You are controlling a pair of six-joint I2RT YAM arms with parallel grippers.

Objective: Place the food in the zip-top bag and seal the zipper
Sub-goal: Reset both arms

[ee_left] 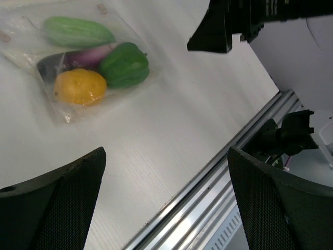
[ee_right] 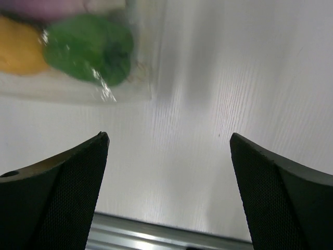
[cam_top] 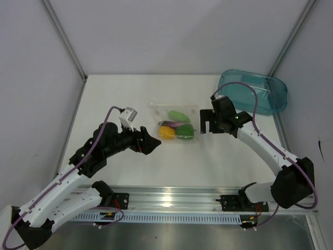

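The clear zip-top bag (cam_top: 174,121) lies flat on the white table with all the food inside: a light-green piece (cam_top: 178,114), a purple eggplant (cam_top: 176,125), an orange-yellow fruit (cam_top: 166,132) and a dark-green pepper (cam_top: 185,132). The zipper (cam_top: 174,105) runs along the bag's far edge; I cannot tell whether it is sealed. My left gripper (cam_top: 153,145) is open and empty, just near-left of the bag (ee_left: 78,57). My right gripper (cam_top: 206,122) is open and empty, just right of the bag, with the pepper (ee_right: 88,47) in its view. Neither gripper touches the bag.
A teal translucent tray (cam_top: 278,96) stands at the back right, behind the right arm. An aluminium rail (cam_top: 208,195) runs along the table's near edge. Grey walls enclose the table at the back and on both sides.
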